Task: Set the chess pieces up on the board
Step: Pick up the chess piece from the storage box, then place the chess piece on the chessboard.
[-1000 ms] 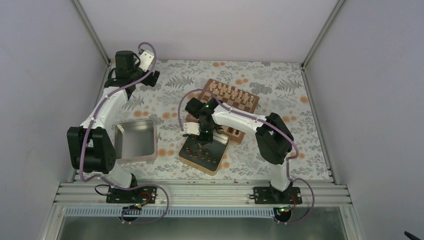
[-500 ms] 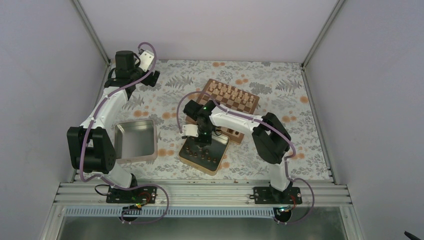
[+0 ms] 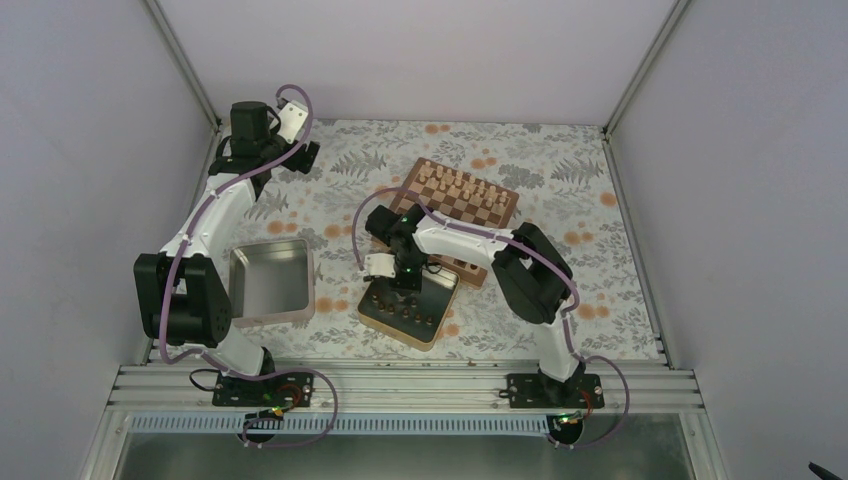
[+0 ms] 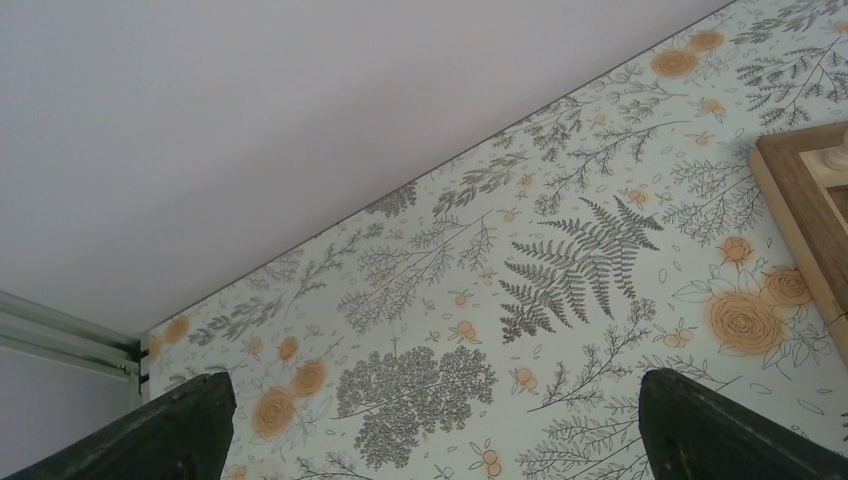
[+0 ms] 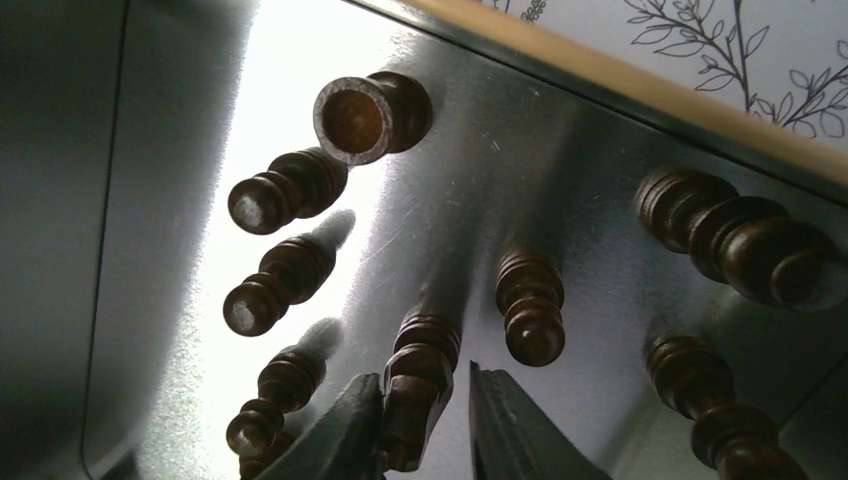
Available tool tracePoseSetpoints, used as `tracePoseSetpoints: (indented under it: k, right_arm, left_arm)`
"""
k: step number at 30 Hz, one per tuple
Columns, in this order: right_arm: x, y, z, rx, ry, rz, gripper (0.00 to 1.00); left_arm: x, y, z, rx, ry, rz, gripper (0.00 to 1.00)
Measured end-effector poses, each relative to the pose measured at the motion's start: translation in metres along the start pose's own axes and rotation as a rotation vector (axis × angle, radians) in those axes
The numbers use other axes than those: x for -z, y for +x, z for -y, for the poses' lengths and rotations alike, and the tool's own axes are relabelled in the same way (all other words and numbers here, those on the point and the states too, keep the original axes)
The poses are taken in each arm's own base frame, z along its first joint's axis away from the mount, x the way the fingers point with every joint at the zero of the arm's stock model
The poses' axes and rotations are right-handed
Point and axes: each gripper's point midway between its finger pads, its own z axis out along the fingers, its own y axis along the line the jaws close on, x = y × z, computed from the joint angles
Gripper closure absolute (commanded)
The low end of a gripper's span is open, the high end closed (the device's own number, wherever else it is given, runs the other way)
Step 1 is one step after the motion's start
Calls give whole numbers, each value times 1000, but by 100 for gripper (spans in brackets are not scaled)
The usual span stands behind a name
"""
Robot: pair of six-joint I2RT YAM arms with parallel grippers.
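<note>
Floral tablecloth (image 3: 350, 200) runs under everything, and on it sit the board (image 3: 478, 212), with pale chessmen (image 3: 462, 187) lined along its far rows, and just in front of it a metal tin (image 3: 375, 318) holding the dark chess pieces (image 3: 412, 312) I have to move. My right arm reaches out from its base, elbow bent, wrist turned steeply down into that tin. The right gripper (image 5: 422, 385) straddles one dark piece (image 5: 425, 345). Its jaws are drawn in narrow around it, one finger (image 5: 345, 430) seemingly against the wood, while a sliver of tin shows beside the other, so I judge it not yet gripped. What worries me is crowding: a neighbouring piece (image 5: 530, 310) stands just beside the far finger and another (image 5: 275, 395) close on the other side, so any drift while closing could knock them over. An off-centre squeeze on that rounded, turned shape could also tilt it or pop it out on the slick metal floor. My left arm is folded up toward the far left corner, well apart from the board, left gripper (image 4: 435, 400) spread wide over bare cloth, holding nothing, beyond an empty tin (image 3: 310, 280)
</note>
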Motion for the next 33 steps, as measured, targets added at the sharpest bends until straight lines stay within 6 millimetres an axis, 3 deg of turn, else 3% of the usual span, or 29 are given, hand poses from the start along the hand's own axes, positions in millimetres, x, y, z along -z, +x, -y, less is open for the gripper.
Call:
tracePoseSetpoints:
  k: [10, 16, 24, 33]
  right_arm:
    - [0, 0, 0, -2, 3, -2, 85]
    - [10, 1, 0, -2, 14, 6, 84]
    - [68, -8, 18, -27, 94, 112, 82]
    - [109, -15, 78, -78, 222, 171, 83]
  left_arm:
    - [0, 0, 0, 0, 0, 0, 0]
    - [0, 0, 0, 0, 0, 0, 0]
    - [0, 0, 0, 0, 0, 0, 0]
    - [1, 1, 1, 0, 1, 0, 0]
